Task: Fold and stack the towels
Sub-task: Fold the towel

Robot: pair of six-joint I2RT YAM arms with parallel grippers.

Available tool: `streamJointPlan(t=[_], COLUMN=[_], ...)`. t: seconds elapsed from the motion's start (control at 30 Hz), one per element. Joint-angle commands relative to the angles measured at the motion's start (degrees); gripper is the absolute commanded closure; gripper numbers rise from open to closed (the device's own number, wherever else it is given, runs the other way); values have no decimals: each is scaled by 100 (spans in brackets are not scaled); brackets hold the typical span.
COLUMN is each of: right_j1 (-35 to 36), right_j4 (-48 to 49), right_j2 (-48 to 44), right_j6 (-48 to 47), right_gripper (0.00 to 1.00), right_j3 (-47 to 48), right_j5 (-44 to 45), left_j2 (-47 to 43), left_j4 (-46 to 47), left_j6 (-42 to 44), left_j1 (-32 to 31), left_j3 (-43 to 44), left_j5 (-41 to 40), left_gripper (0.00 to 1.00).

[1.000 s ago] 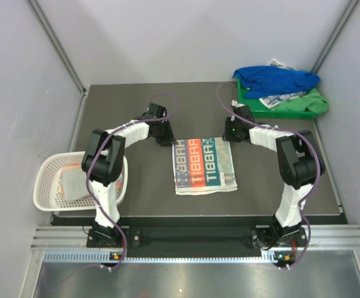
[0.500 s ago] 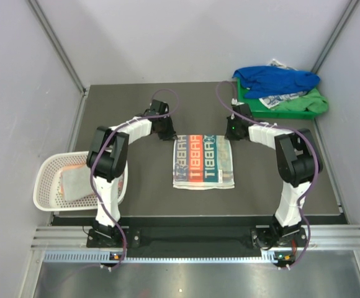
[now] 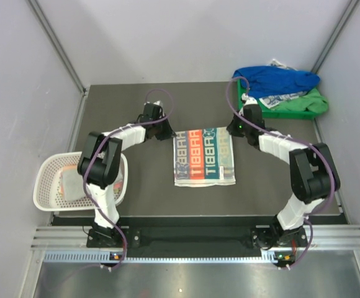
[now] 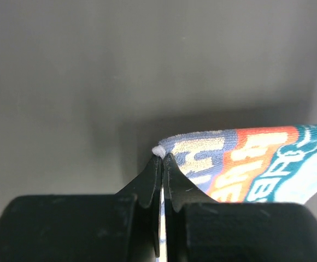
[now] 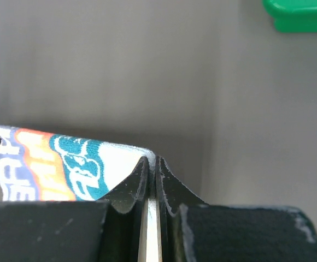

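Top external view; Friend: Where is the towel with the big letters?

Me: The lettered towel [image 3: 205, 156] lies spread out in the middle of the dark table [image 3: 143, 198], between my 2 arms; its stripes are grey, orange and teal; the near part lies flat.

Friend: What is your left gripper doing?

Me: My left gripper [image 3: 165, 131] is at the far left corner of that towel; in the left wrist view its 2 fingers are pressed together, and the grey corner is pinched between the tips; a bit of white edge pokes out above them.

Friend: And the right one?

Me: My right gripper [image 3: 232, 129] is at the far right corner; in the right wrist view its fingers are squeezed tight on the white and teal corner; a dark shadow lies on the table under that edge.

Friend: Where are the other towels?

Me: A blue towel [image 3: 276, 79] lies bunched up on the green tray [image 3: 292, 108] in the far right corner of the table; a white towel [image 3: 280, 99] with dark print peeks out from under it; the tray is well apart from the lettered towel; a white basket [image 3: 46, 180] sits at the near left beside my left arm, and a folded cloth [image 3: 73, 185] lies inside it.
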Motion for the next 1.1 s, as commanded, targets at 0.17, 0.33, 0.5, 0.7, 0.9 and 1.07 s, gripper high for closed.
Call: streamJointPlan(t=[0.17, 0.33, 0.5, 0.7, 0.9, 1.07], right_j1=[-98, -98, -98, -89, -89, -63], right_j4=[1284, 1557, 1627, 1609, 1583, 1425], right_j2=[-1110, -1663, -2138, -2675, -3211, -3659], right_j6=[173, 348, 472, 630, 814, 937], right_gripper=[97, 97, 97, 97, 97, 96], right_j3=[-1129, -1796, -2342, -3019, -3651, -3916], right_j5=[79, 26, 8, -44, -158, -202], left_j2=[-1223, -1742, -2251, -2735, -3148, -3456], left_j4=[1474, 1905, 2019, 2046, 2037, 2072], left_j6=[-380, -513, -504, -504, -521, -574], left_j1=[81, 46, -112, -288, -393, -560], left_j3=[-1115, -1958, -2653, -3260, -3708, -4094], left_j5=[367, 509, 570, 588, 500, 360], left_gripper=[100, 100, 100, 100, 100, 100])
